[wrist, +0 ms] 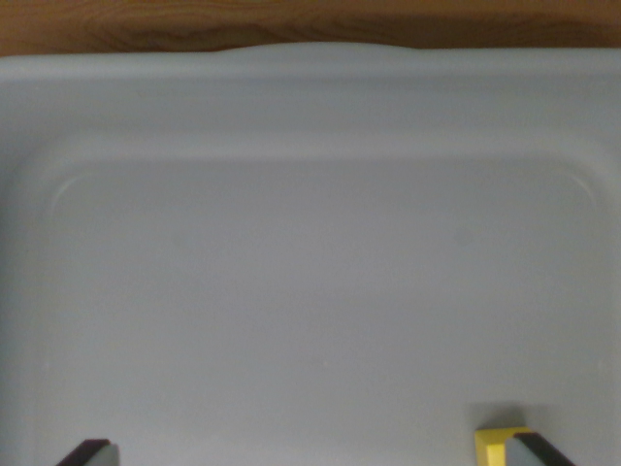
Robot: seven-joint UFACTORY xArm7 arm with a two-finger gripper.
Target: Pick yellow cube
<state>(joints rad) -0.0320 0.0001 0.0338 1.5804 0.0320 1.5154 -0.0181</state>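
I see pincer [315, 454] spread wide | yellow cube [493, 446] partly hidden behind the wrist view's right finger [543, 451] | grey tray [310, 107] below | wood surface [291, 24] beyond rim

I can't tell what room this is; I only see a pale grey tray [310, 107] on a brown wooden table [194, 24].

light: soft, even, dim | glare: faint | focus: blurry throughout | shadows: weak
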